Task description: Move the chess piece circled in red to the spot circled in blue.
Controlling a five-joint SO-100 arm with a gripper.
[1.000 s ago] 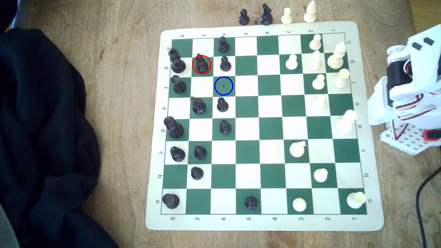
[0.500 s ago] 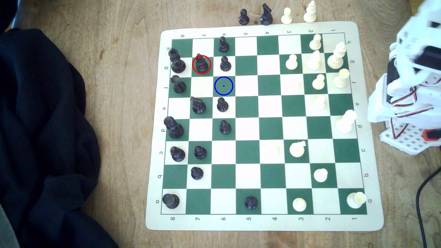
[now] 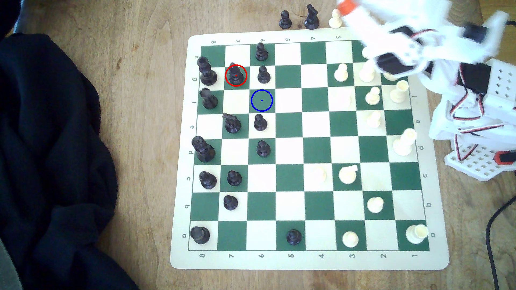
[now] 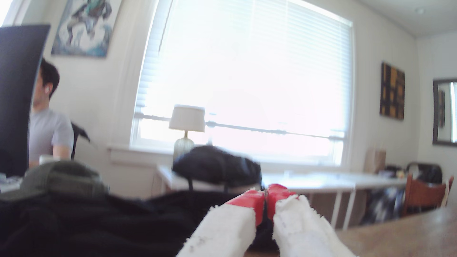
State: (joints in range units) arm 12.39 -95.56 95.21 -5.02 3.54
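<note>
The black bishop [image 3: 236, 74] stands upright inside the red circle on a dark green square in the upper left of the chessboard [image 3: 290, 263], in the exterior view – untouched, with a black pawn [image 3: 263, 75] just to its right. The blue-circled square [image 3: 261, 100] sits diagonally below and to the right of it, bare, so the move is judged a short one-square diagonal hop. The gripper [image 4: 265, 195] hangs high over the board's upper right corner in the exterior view, blurred and well apart from the bishop; in the wrist view its red-tipped jaws are pressed together with nothing between them. No containers are in sight – captured pieces simply stand on the wooden table [image 3: 150, 69] above the board's top edge.
</note>
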